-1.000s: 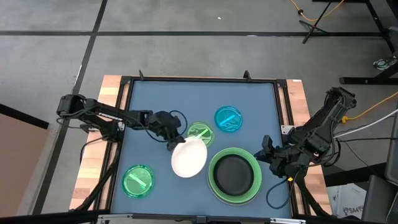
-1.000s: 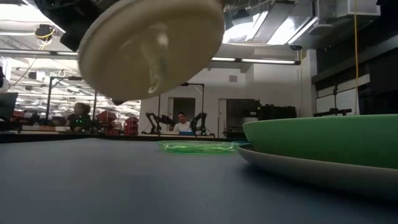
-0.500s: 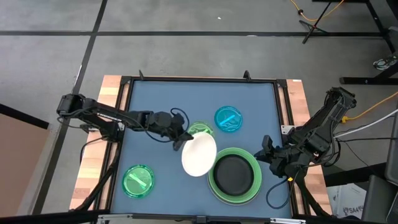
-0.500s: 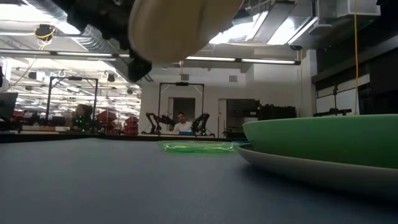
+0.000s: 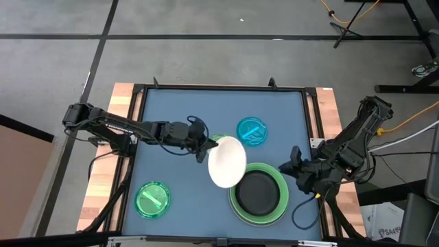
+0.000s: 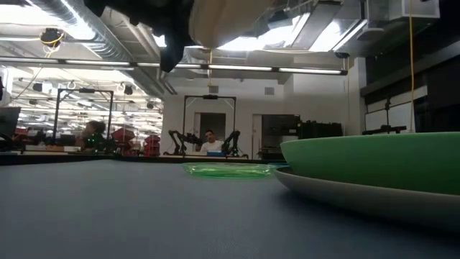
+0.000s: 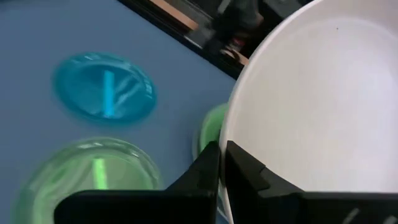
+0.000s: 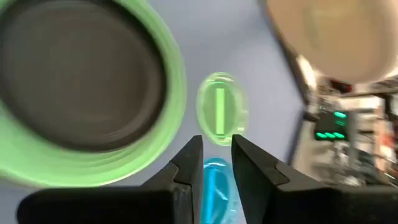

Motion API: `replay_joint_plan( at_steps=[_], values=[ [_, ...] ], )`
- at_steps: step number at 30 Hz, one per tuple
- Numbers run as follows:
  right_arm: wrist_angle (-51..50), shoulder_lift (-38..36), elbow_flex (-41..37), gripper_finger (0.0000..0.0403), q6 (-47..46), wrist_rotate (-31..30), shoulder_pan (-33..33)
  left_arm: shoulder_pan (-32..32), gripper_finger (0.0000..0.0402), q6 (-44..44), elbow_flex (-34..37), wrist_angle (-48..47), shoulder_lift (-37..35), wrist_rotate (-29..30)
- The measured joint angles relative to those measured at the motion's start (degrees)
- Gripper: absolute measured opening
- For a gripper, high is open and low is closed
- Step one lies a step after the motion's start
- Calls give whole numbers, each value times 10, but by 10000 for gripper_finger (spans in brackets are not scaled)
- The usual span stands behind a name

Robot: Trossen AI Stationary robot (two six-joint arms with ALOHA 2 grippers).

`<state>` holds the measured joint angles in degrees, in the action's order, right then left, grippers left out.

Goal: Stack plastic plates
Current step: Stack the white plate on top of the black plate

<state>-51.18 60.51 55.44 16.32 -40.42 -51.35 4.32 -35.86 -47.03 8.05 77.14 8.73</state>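
My left gripper [image 7: 219, 163], pinched shut on the white plate's [image 5: 226, 162] rim, lifts it: light, stiff, likely slippery plastic.

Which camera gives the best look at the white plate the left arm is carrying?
The high view: the white plate shows whole, held by the left gripper beside the stack. The left wrist view shows only its inside, the low view its underside, the right wrist view a blurred part.

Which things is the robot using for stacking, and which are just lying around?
For the job:
white plate, held by the left gripper
black plate
light green plate
small green plates
blue plate

Just lying about:
cables
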Motion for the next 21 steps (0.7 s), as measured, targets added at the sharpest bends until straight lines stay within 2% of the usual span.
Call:
replay_joint_plan(
  at_steps=[9, 17, 21],
  values=[
    [51, 0, 0, 78, -2, -177, 0, 0, 9, 11, 0, 0, 0, 149],
    [97, 0, 0, 78, -7, -273, 0, 0, 9, 37, 0, 2, 0, 238],
    [124, 0, 0, 80, -56, -348, 1, 0, 9, 61, 0, 3, 0, 277]
  ],
)
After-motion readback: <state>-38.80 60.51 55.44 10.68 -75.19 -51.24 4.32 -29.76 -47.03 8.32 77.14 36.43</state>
